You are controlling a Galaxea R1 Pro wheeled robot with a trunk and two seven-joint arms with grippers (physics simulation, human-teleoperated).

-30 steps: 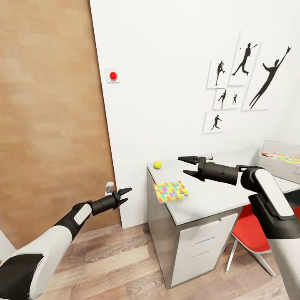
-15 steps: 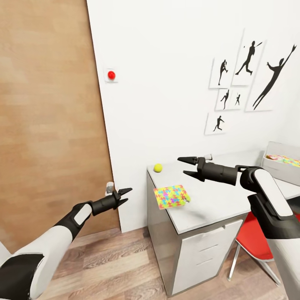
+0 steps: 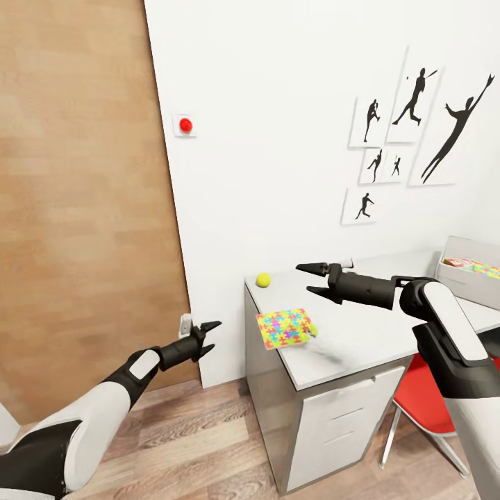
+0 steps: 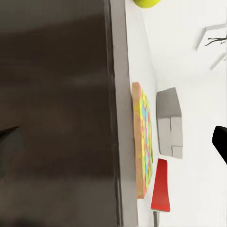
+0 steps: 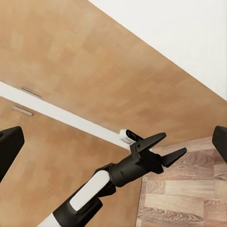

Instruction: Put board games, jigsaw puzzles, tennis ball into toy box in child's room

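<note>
Puzzle (image 3: 285, 328) lies flat at the near left corner of the table (image 3: 361, 333), one edge poking just past the rim, with the tennis ball (image 3: 263, 279) further back by the wall and the toy box (image 3: 464, 271) well apart at the far right end, already showing something colourful inside. In the head view our right gripper (image 3: 310, 278) hangs above the tabletop to the right of ball and puzzle, fingers spread, holding nothing; our left gripper (image 3: 210, 335) sits low off the table's end near the door (image 3: 83, 201), fingers parted, empty too. From the left wrist we see the puzzle (image 4: 144, 142) edge-on, thin, flush on the top, ball (image 4: 146, 2) beyond it. From the right wrist we see the left gripper (image 5: 171, 148) apart-fingered against the door and floor (image 5: 189, 189). We judge the next pick is the puzzle: it's too flat to pinch from above, so we should come at the overhanging edge, close on it firmly, lift level, then carry it right to the box. Risk: pushing it off the table.
</note>
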